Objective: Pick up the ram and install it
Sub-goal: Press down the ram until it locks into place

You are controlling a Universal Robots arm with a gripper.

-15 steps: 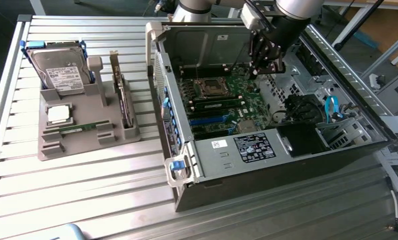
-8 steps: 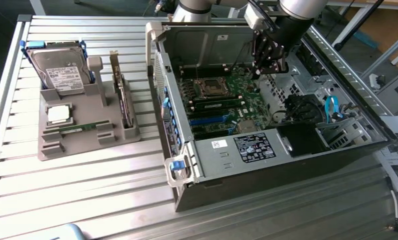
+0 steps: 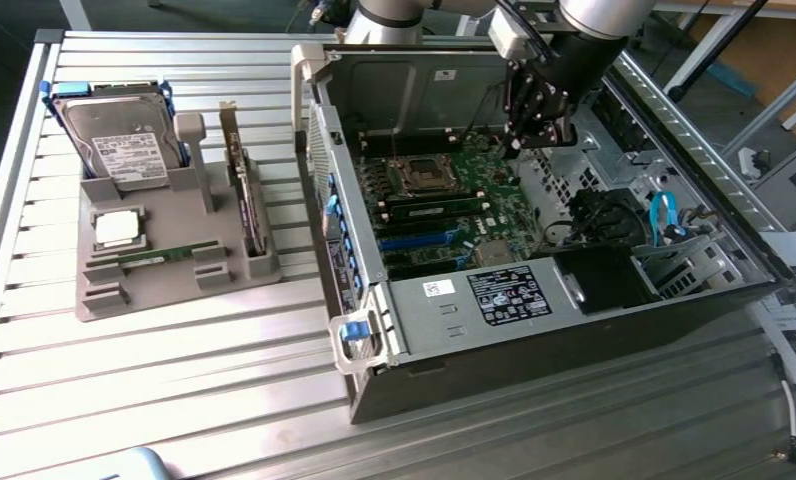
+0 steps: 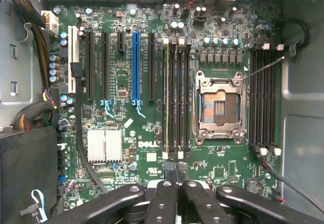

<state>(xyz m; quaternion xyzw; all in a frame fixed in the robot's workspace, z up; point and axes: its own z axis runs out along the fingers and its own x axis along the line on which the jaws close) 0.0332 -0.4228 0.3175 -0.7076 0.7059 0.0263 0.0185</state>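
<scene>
Exterior and wrist views of a single arm working over an open computer case [image 3: 558, 330] laid on a slatted aluminium table [image 3: 171, 390]. The gripper [image 3: 538, 120] hangs inside the case above the motherboard [image 4: 126, 82], its black fingers [image 4: 167, 198] pressed together with nothing between them. A spare ram [image 3: 171, 256], a thin green stick, lies flat in a low slot of the grey parts stand [image 3: 171, 290], outside the case and well away from the gripper, across the case's side wall toward the exterior view's left. Its long axis runs roughly across the stand's front, crosswise to the upright dark expansion card [image 3: 247, 200] standing beside it. On the same stand, farther from the gripper than the card, are a silver hard drive [image 3: 125, 145] in a blue bracket and a processor [image 3: 115, 228]. Directly beneath the gripper, the wrist view shows the empty CPU socket [image 4: 220, 105] flanked by two banks of long memory slots [image 4: 177, 97]; a green module is seated in the bank between the socket and the expansion slots. The nearer bank lies just ahead of the closed fingertips, its slots running lengthwise away from them. Judged from this, the ram has already been picked and put in a memory slot: the stick on the stand is a spare. Room around the socket is tight, with the socket's raised metal lever crossing the far bank
</scene>
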